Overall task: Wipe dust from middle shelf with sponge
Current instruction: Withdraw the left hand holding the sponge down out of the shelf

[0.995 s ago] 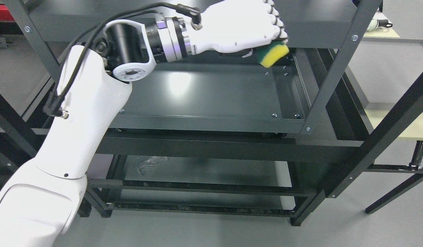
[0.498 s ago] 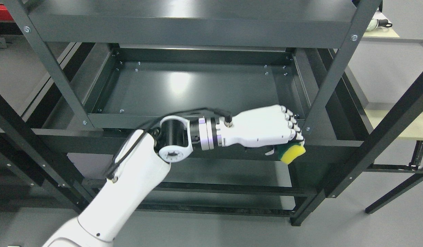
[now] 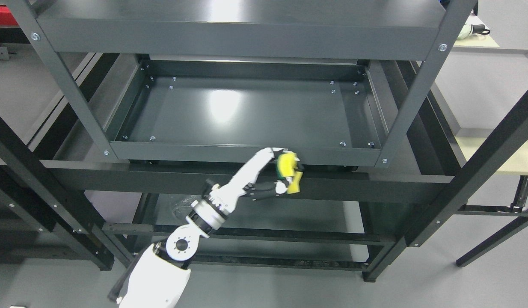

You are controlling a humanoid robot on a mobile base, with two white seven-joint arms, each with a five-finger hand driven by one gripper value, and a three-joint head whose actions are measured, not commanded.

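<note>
Yellow-and-green rectangular sponge (image 3: pixel 288 172) sits pinched in your left robot hand (image 3: pixel 264 177), white fingers (image 3: pixel 268 159) curled round it, thumb side below. You have it in front of and just under the front lip of the dark grey metal middle shelf (image 3: pixel 247 152), not on the shelf's tray floor. Your white left arm (image 3: pixel 161 273) enters from the bottom edge, left of centre; a pale surface (image 3: pixel 503 154) stands to the right of the rack.
</note>
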